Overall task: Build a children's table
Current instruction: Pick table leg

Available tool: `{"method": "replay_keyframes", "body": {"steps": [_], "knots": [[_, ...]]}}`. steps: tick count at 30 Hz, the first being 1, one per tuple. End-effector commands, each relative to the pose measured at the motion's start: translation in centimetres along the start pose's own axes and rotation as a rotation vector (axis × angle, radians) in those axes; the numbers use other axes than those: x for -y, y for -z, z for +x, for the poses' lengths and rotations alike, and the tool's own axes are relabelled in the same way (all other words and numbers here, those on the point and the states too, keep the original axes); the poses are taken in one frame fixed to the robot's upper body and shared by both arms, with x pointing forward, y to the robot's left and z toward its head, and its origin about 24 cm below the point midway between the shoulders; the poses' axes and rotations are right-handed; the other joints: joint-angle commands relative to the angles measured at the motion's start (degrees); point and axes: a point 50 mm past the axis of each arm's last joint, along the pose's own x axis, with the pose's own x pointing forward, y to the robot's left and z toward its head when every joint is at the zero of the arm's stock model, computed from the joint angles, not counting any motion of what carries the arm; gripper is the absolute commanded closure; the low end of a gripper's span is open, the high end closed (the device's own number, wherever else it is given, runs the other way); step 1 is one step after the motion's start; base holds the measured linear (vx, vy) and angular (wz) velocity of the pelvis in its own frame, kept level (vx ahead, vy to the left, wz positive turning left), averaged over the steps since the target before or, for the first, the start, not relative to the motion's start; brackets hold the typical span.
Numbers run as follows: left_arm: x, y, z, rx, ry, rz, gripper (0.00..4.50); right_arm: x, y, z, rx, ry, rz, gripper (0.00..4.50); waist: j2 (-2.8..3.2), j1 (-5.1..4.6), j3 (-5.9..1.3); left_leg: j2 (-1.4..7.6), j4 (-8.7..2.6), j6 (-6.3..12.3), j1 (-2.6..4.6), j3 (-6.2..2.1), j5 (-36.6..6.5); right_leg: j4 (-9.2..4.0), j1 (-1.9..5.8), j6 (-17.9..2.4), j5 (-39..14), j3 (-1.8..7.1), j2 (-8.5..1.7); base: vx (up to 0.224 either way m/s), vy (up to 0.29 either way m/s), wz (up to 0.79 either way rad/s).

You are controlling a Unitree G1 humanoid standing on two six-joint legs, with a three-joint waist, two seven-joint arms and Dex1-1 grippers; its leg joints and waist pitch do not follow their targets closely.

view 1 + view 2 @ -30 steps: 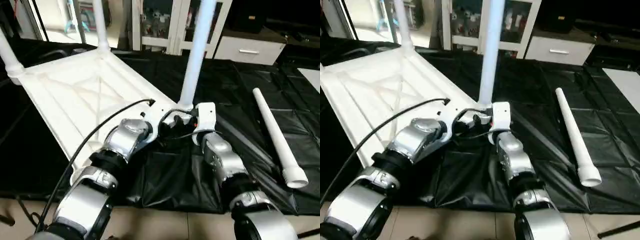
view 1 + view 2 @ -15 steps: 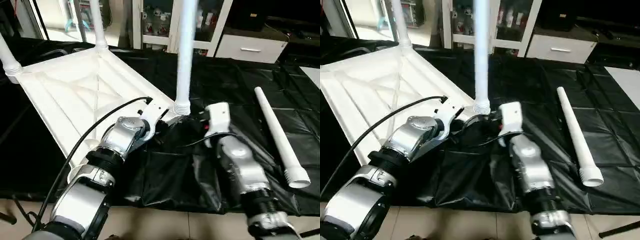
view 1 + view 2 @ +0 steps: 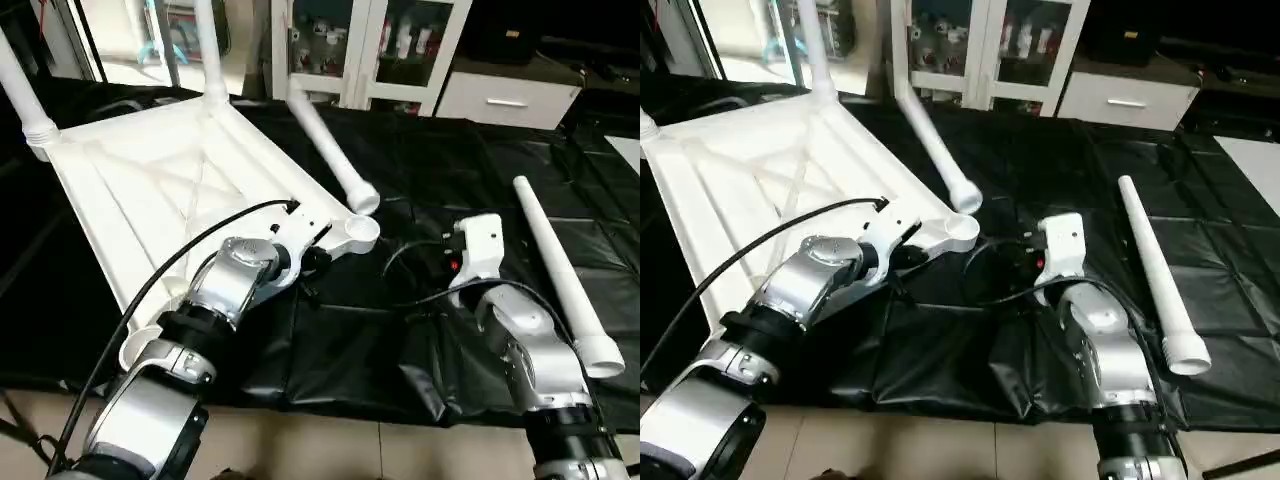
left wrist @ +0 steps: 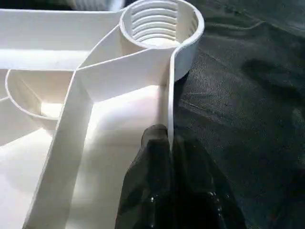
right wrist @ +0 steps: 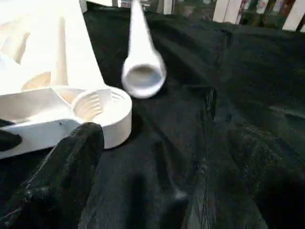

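Though sought, no legible writing anywhere.

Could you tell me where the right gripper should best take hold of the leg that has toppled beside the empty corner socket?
Probably on the toppled leg just behind its collared end, coming from above on the robot's right. That end lies nearest the right gripper, beside the empty socket, while the tabletop blocks the other side.
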Motion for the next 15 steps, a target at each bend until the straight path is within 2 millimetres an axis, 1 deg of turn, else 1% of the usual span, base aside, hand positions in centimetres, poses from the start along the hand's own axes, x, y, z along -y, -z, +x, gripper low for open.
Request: {"method": "replay_keyframes", "body": {"steps": [1,4,6,8,9,10,11,13,14,15], "knots": [[0.4,0.6,-0.1,0.017,0.029,-0.008,4.5,0.6,-0.6,-0.3,0.013,0.018,-0.004,0.04,-0.57,0.44,-3.71,2.73,-3.37,3.95,0.86,-1.11,-7.4,-3.08,2.55,-13.2,-5.8,1.8,-2.92,0.0,0.0,0.0],[0.4,1.1,-0.3,0.005,0.037,-0.001,4.5,0.6,-0.5,-0.3,0.011,0.019,-0.006,0.04,-0.58,0.51,-3.63,2.79,-3.38,4.21,0.89,-1.1,-7.3,-3.09,2.51,-13.4,-6.0,1.79,-2.97,0.0,0.0,0.0],[0.5,1.6,-0.5,-0.005,0.041,0.001,4.5,0.6,-0.4,-0.3,0.009,0.022,-0.01,0.04,-0.63,0.47,-3.55,2.77,-3.44,3.92,0.88,-1.08,-8.2,-3.3,2.44,-13.1,-7.8,1.8,-2.99,0.0,0.0,0.0],[0.6,1.9,-0.7,-0.01,0.046,0.002,4.5,0.6,-0.4,-0.3,0.007,0.024,-0.013,0.04,-0.5,0.41,-3.52,2.82,-3.53,3.24,0.92,-1.14,-9.1,-3.4,2.36,-12.6,-9.3,1.83,-2.98,0.0,0.0,0.0],[0.6,2.1,-0.8,-0.013,0.05,0.006,4.5,0.6,-0.4,-0.4,0.007,0.024,-0.013,0.04,-0.65,0.38,-3.5,2.82,-3.55,3.18,0.86,-1.14,-9.2,-3.42,2.38,-12.4,-9.5,1.82,-2.97,0.0,0.0,0.0],[0.7,2.4,-0.9,-0.017,0.065,0.026,4.5,0.6,-0.4,-0.4,0.006,0.025,-0.014,0.04,-0.58,0.39,-3.46,2.82,-3.61,3.0,0.86,-1.17,-9.5,-3.5,2.32,-12.1,-10.3,1.82,-2.99,0.0,0.0,0.0],[1.0,2.7,-1.1,-0.012,0.092,0.057,4.5,0.6,-0.4,-0.4,0.006,0.025,-0.015,0.04,-0.73,0.28,-3.46,2.8,-3.61,2.77,0.9,-1.1,-10.0,-3.59,2.23,-11.7,-11.2,1.85,-2.93,0.0,0.0,0.0],[1.6,3.1,-1.4,-0.006,0.151,0.092,4.5,0.5,-0.5,-0.4,0.006,0.024,-0.016,0.04,-0.52,0.32,-3.49,2.91,-3.71,2.5,0.88,-1.25,-9.9,-3.51,2.25,-11.3,-11.5,1.87,-3.03,0.0,0.0,0.0],[2.2,3.2,-1.7,0.015,0.222,0.157,4.5,0.6,-0.5,-0.4,0.005,0.024,-0.018,0.04,-0.78,0.3,-3.44,2.9,-3.71,2.56,0.97,-1.17,-9.9,-3.56,2.07,-11.0,-11.9,1.88,-2.97,0.0,0.0,0.0],[2.6,3.3,-1.9,0.017,0.257,0.181,4.5,0.6,-0.5,-0.4,0.005,0.025,-0.018,0.04,-0.71,0.29,-3.47,2.91,-3.69,2.48,1.01,-1.13,-9.9,-3.5,2.04,-10.9,-11.9,1.91,-2.96,0.0,0.0,0.0]]}}
